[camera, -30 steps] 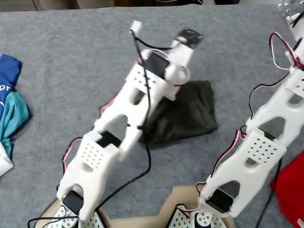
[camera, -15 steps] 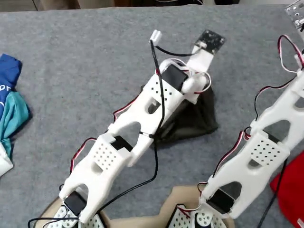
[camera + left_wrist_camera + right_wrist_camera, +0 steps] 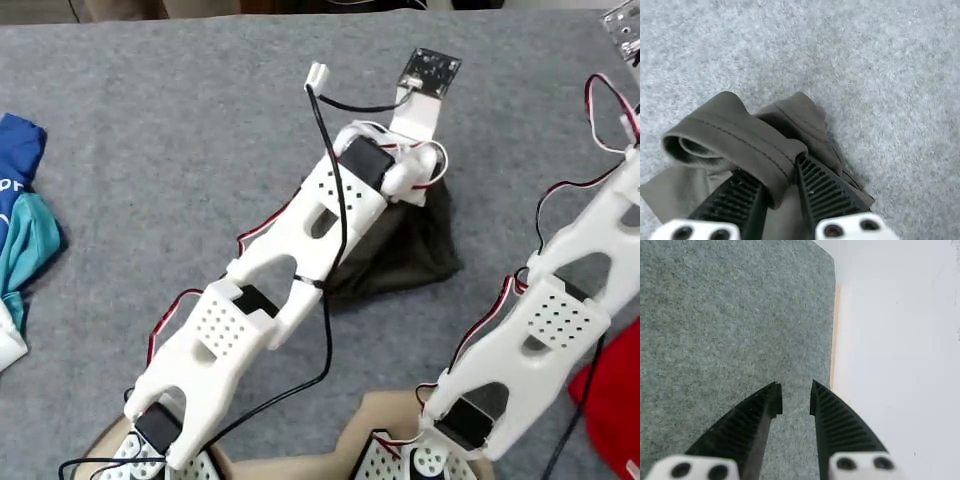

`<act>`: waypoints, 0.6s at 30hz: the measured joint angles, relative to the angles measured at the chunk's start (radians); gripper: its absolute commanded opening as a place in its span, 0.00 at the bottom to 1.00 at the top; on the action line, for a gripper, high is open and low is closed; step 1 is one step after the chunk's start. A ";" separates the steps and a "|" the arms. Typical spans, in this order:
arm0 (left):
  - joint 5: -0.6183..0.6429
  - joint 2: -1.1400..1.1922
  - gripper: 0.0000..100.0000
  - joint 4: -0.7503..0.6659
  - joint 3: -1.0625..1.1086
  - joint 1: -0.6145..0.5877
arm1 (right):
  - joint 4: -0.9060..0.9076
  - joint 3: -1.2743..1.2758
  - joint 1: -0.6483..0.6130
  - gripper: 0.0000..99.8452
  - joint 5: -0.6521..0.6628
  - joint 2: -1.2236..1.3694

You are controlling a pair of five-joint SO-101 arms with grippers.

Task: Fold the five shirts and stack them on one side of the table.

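The left claw (image 3: 775, 167) was clamped on a rolled hem of the dark olive shirt (image 3: 740, 132), which lay crumpled on the grey desk (image 3: 890, 60) directly beneath it. The right claw (image 3: 794, 395), slightly parted, held nothing above the desk's edge. Blue and teal shirts (image 3: 25, 215) lay well left of the left claw.

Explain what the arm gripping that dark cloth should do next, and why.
Probably let go of the pinched hem, then grip again: the left claw is shut on a fold of the crumpled dark olive fabric shirt, bunched on the grey felt table.
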 measured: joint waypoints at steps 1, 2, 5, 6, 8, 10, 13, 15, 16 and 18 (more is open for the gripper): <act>0.000 0.000 0.03 0.000 0.002 0.005 | 0.000 0.000 0.000 0.12 0.000 0.000; 0.000 0.000 0.06 0.000 0.005 0.008 | 0.000 0.000 0.000 0.12 0.000 0.000; 0.000 0.000 0.14 0.000 0.011 0.014 | 0.000 0.000 0.000 0.12 0.000 0.000; 0.000 0.000 0.17 0.003 0.012 0.015 | 0.000 0.000 0.000 0.12 0.000 0.000; 0.000 -0.002 0.22 0.028 0.012 0.015 | 0.000 0.000 0.000 0.12 0.000 0.000; 0.000 -0.002 0.24 0.058 0.012 0.017 | 0.000 0.000 0.000 0.12 0.000 0.000; 0.000 -0.002 0.24 0.097 0.012 0.017 | 0.000 0.000 0.000 0.12 0.021 0.000; 0.000 -0.002 0.24 0.106 0.012 -0.006 | 0.002 0.000 0.000 0.12 0.038 0.000; 0.000 -0.002 0.24 0.114 0.009 -0.026 | 0.006 0.000 -0.009 0.12 0.041 0.000; 0.000 0.000 0.23 0.147 -0.028 -0.087 | 0.023 0.000 -0.040 0.12 0.043 0.000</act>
